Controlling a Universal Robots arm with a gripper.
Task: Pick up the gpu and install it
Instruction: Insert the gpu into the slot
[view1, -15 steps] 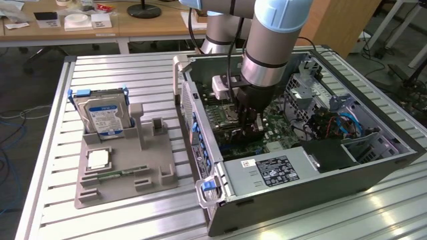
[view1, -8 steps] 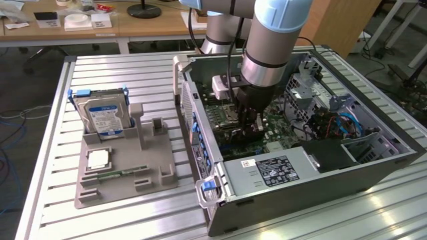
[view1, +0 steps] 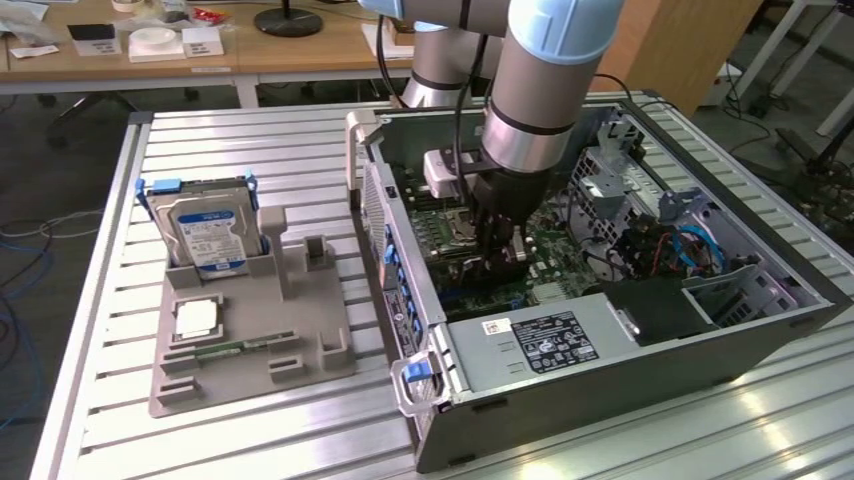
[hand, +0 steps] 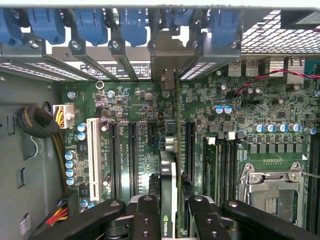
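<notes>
The arm reaches down into the open computer case (view1: 747, 300), its gripper (hand: 172, 212) clamped on the gpu (hand: 170, 175), which stands on edge over the motherboard (hand: 250, 110) among the expansion slots. Its metal bracket sits up at the case's rear slot openings. On the table, a hard drive (view1: 200, 235) stands upright in the grey fixture (view1: 300, 350).

We see a ribbed aluminium table (view1: 214, 140) across the frame. Behind it, upper left, a wooden desk (view1: 287, 50) carries a black round lamp base (view1: 288, 20) and white boxes (view1: 180, 42); cables trail over grey floor (view1: 20, 260) at left.
</notes>
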